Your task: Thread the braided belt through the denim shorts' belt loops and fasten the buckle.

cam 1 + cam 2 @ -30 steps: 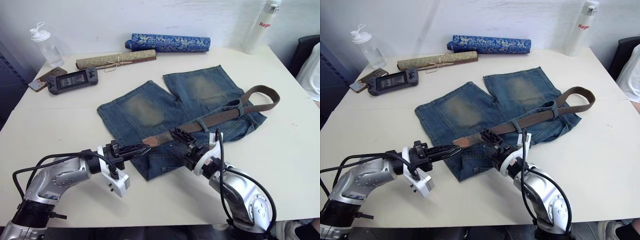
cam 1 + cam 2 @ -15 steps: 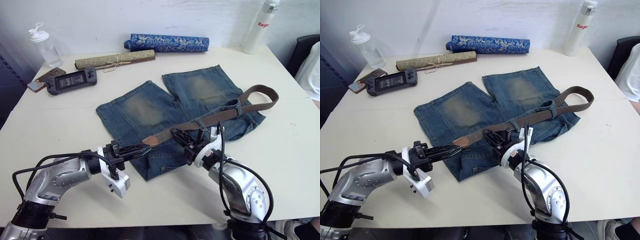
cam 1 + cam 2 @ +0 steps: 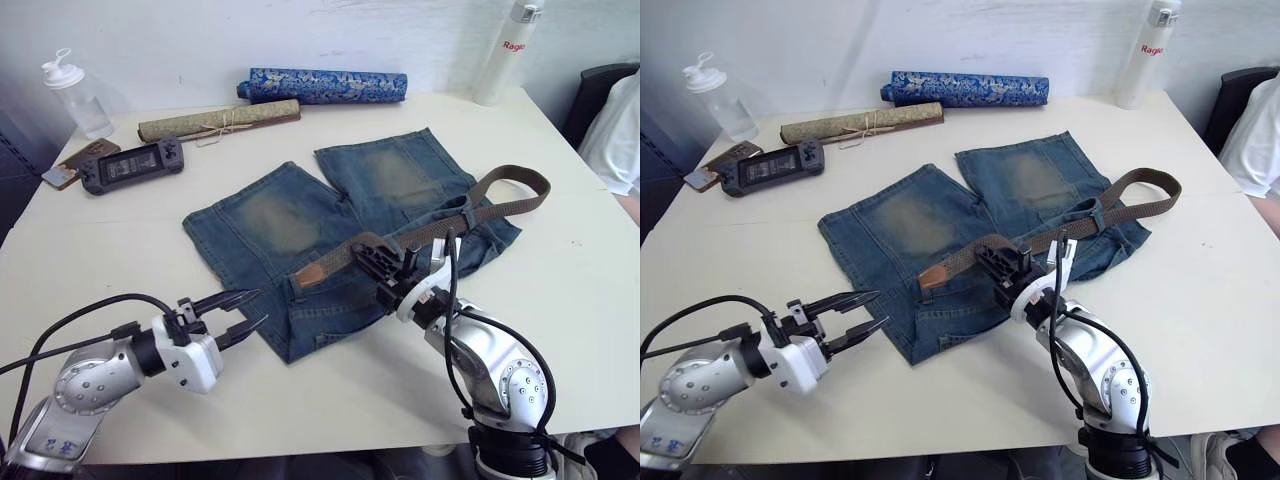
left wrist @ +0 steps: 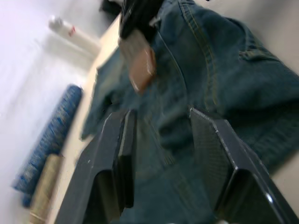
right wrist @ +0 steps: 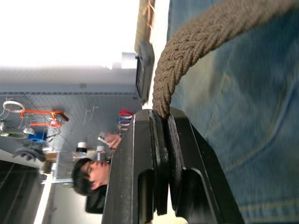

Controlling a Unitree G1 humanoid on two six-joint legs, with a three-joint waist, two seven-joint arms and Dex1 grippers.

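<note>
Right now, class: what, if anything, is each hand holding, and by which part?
The right hand pinches the braided belt on its woven strap, just behind the leather tip. The left hand is open, holding nothing.

Even, bright overhead light on the white table (image 3: 120, 230); shadows soft and short. Head views sharp, slight bending at the edges. Left wrist view smeared throughout by blur. Right wrist view: upper background blown out white, nearest denim shorts (image 5: 243, 112) soft.
</note>
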